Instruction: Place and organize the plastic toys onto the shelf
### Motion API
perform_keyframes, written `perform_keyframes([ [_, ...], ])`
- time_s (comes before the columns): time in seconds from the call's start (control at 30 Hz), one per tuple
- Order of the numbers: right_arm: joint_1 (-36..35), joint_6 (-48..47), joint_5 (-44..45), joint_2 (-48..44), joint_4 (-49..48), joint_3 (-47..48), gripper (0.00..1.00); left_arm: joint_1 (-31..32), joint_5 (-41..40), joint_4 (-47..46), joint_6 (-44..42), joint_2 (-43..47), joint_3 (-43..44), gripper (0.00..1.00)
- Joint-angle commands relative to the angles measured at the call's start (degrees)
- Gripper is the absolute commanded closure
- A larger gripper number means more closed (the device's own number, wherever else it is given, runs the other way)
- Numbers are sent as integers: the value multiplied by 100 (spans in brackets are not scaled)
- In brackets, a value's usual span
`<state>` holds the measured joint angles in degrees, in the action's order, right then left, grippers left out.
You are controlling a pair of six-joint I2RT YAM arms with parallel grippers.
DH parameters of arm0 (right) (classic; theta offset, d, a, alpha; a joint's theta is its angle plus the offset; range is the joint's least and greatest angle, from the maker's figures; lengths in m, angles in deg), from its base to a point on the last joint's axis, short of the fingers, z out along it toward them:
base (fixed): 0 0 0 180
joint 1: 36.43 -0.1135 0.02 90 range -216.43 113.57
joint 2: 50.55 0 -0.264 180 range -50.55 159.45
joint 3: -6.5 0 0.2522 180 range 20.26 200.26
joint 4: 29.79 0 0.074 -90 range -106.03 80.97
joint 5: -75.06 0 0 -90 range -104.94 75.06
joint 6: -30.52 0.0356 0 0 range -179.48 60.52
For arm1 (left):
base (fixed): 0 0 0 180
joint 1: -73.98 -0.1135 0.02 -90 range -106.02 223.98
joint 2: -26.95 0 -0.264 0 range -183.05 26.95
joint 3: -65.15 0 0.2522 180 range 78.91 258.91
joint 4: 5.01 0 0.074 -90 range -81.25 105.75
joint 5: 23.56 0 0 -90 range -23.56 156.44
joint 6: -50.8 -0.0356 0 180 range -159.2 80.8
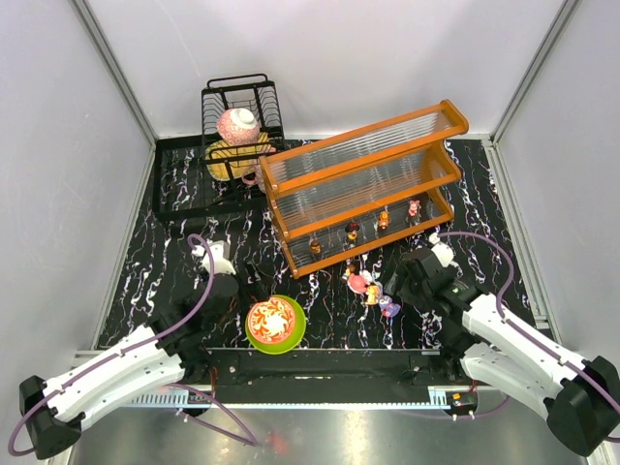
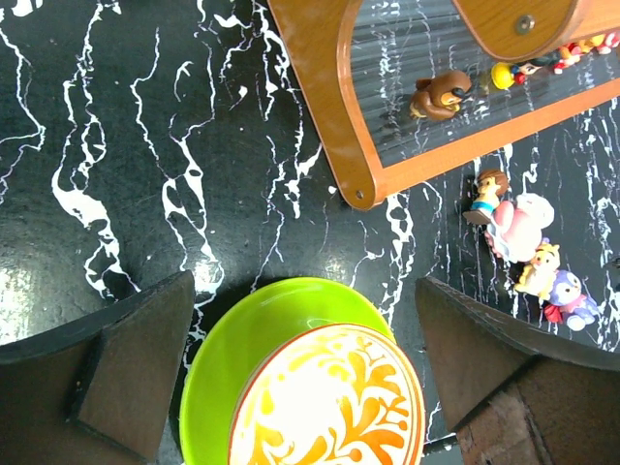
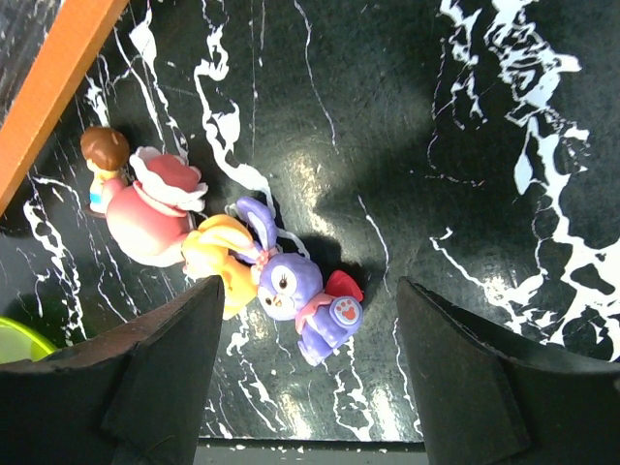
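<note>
Right gripper (image 3: 308, 286) spread, purple bunny (image 3: 295, 291) between jaws

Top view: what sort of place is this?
Likely a robot test booth: plain white walls enclose a marble-patterned table, two robot arms are mounted at its near edge, and toys sit beside a shelf.

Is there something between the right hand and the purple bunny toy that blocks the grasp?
Nothing lies over the purple bunny toy; it sits between the fingers of the open right hand. But a yellow toy touches its side, close to one finger, so a closing grasp may catch it too.
</note>
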<state>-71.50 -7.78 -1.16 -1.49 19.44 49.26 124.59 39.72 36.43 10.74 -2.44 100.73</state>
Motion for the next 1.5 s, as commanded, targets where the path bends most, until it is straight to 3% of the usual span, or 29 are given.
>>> perform_keyframes([
  [0.0, -79, 33, -191, 51, -39, -25, 23, 142, -255, -465, 140, -6, 41, 1],
  [0.23, -88, -11, -367, 60, -118, -60, 36, 160, -193, -545, 166, 91, -99, 1],
  [0.57, -132, 59, -552, 534, -197, -43, 37, 160, -158, -580, 166, 82, -161, 1],
  [1.1, -184, 42, -1517, 131, -540, -517, 42, 160, 149, -1028, 175, -58, -407, 1],
  [1.47, -220, 7, -1668, 262, -663, -605, 49, 160, 281, -1274, 69, -322, -389, 1],
])
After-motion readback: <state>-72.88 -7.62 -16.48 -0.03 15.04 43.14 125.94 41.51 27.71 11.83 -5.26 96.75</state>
